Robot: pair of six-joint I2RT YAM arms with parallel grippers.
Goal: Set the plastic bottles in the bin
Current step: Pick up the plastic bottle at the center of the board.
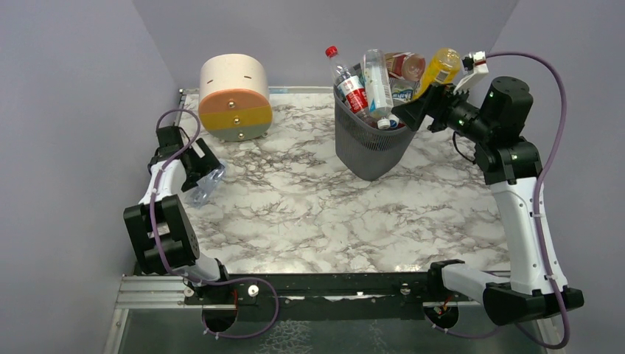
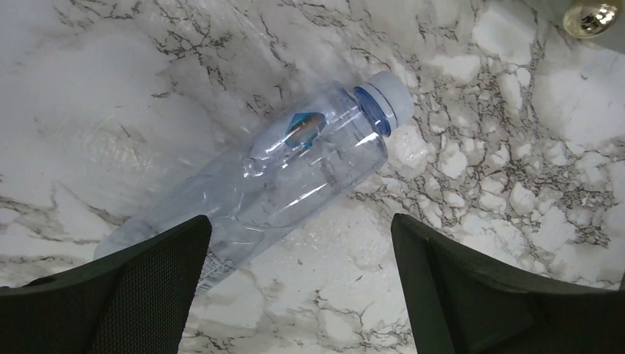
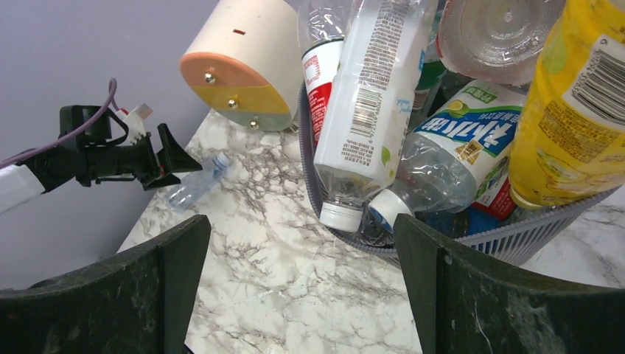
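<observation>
– Left gripper (image 2: 298,221) wide open, nothing held, right over one clear bottle (image 2: 295,166) lying on its side on the bench (image 2: 479,147); pale cap points away, base end runs under one finger, touching or not I can't tell
– Where's that relative to the bin?
– Far left of the bench, near the round drawer unit (image 1: 234,97), well apart from the bin (image 1: 368,151) at the back right
– And your right side?
– Right gripper (image 3: 302,228) also wide open and empty, hanging just beside the bin's rim
– What's in the bin?
– Piled past the rim: red-capped bottle (image 1: 350,81), yellow bottle (image 1: 440,68), white-labelled bottle (image 3: 368,96), green-and-blue-labelled bottle (image 3: 457,147), upturned bottle (image 3: 501,33); more may sit lower, hidden
– So progress?
– Nearly done, I'd say: the clear bottle is the only one I see outside the bin. Left to do: close on it, carry it across, drop it in. Bin looks full on top, so it might roll off the pile
</observation>
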